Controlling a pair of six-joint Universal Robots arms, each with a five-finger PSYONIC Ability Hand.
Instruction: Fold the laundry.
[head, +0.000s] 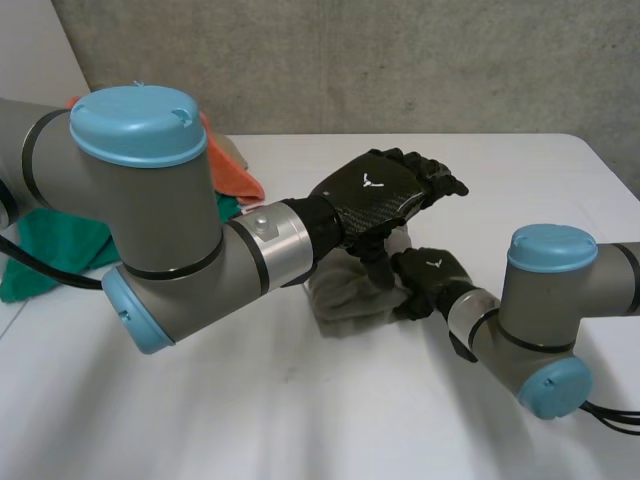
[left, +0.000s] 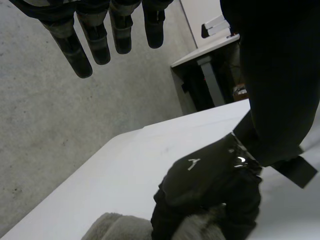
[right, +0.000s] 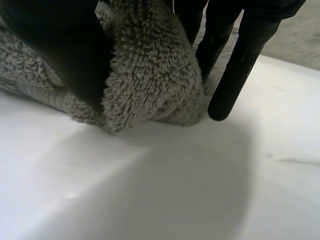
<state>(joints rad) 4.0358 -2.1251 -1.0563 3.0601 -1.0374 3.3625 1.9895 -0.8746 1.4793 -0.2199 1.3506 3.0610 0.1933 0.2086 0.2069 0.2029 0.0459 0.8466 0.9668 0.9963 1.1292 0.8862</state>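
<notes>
Grey terry cloth, thick and looped, makes up the small towel (head: 342, 300) lying bunched in a soft lump at the middle of the smooth white table (head: 300, 410) in the head view; the right hand (head: 432, 275) sits at the lump's right edge, while the left hand (head: 375, 195) hangs above the towel's far side with straight fingers and nothing in them. An orange cloth (head: 238, 172) and a green cloth (head: 55, 250) lie crumpled together at the table's far left, before a rough concrete wall (head: 420, 60). In the left wrist view, the left hand's fingers (left: 82, 50) point out straight and spread in front of bare concrete, and the right hand rests below them on the towel's fuzzy edge. In the right wrist view, the right hand's thumb (right: 65, 45) and fingers (right: 240, 55) pinch a rounded fold of the towel between them, its lower edge touching the table.
</notes>
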